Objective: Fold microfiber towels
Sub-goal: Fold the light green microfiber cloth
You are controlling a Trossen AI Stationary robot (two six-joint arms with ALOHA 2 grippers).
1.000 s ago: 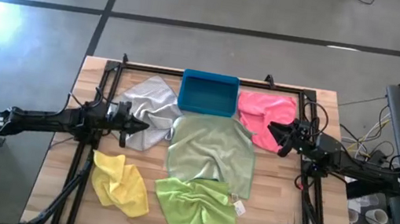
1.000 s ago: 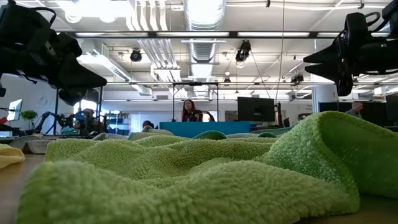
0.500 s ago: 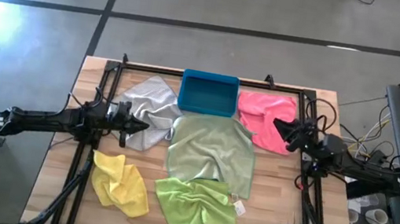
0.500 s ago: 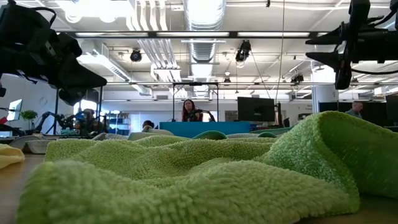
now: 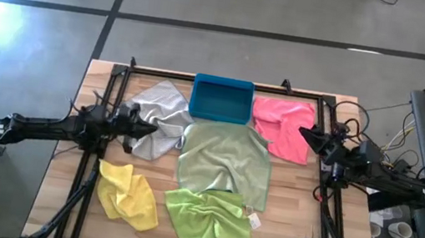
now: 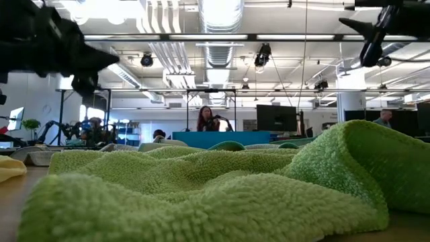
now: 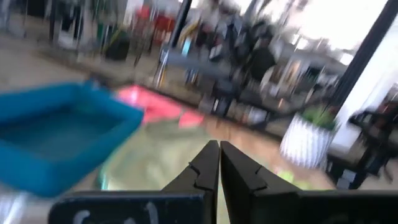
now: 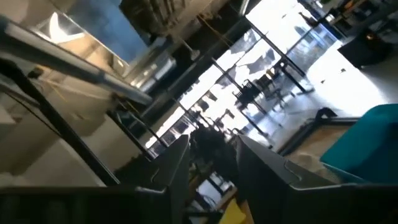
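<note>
Lime green towel (image 5: pixel 209 218) lies crumpled at the table's (image 5: pixel 280 230) near edge, the yellow one (image 5: pixel 128 194) beside it. Beyond, the sage towel (image 5: pixel 226 161) lies spread between both grippers. The left gripper (image 5: pixel 150 125), fingers clenched and empty, hovers over the grey towel (image 5: pixel 160 108). The right gripper (image 5: pixel 306 134), fingers parted and empty, hangs above the pink towel's (image 5: pixel 282 119) edge. Farthest sits the blue bin (image 5: pixel 221 98).

My right claw (image 8: pixel 211 165) sits with its fingers (image 8: pixel 171 171) parted and nothing between them, tilted up at ceiling beams and bright windows; a blue bin (image 8: pixel 367 134) corner shows.
</note>
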